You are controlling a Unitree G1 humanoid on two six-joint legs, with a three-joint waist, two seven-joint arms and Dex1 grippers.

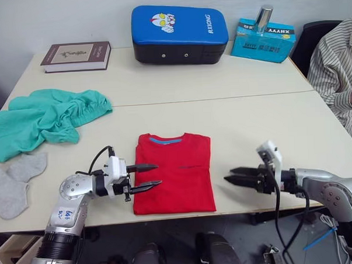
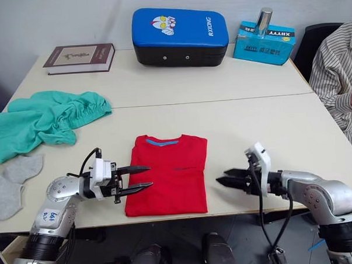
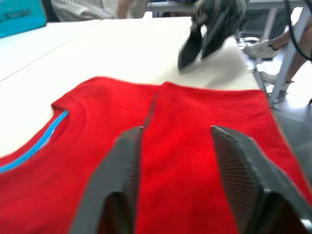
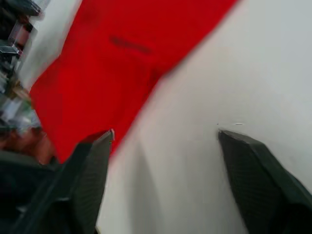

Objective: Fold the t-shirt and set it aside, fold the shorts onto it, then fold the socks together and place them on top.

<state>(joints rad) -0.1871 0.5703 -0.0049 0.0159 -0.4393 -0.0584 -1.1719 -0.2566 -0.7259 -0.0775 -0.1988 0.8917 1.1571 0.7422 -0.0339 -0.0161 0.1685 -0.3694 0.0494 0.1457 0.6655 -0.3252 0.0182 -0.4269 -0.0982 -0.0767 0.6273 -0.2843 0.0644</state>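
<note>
Bright red cotton t-shirt (image 1: 174, 172), folded into a rectangle, flat at the front edge of the pale table (image 1: 245, 114). Left black two-fingered gripper (image 1: 152, 174) over its left side, jaws parted, empty. Right black two-fingered gripper (image 1: 228, 177) just beside its right side, spread wide, empty. Crumpled teal-green shorts (image 1: 41, 120) and light grey socks (image 1: 14, 181) by the left edge.

I see the bright red cotton t-shirt (image 1: 174, 172) with its thin blue collar band, lying on the pale cream worktop (image 1: 251, 114). I see teal-green gathered shorts (image 1: 44, 119), light grey ankle socks (image 1: 14, 180), a dark maroon book (image 1: 76, 56), a blue-and-black padded case (image 1: 179, 33), a turquoise box (image 1: 263, 41), and a person's striped sleeve (image 1: 339, 72).
</note>
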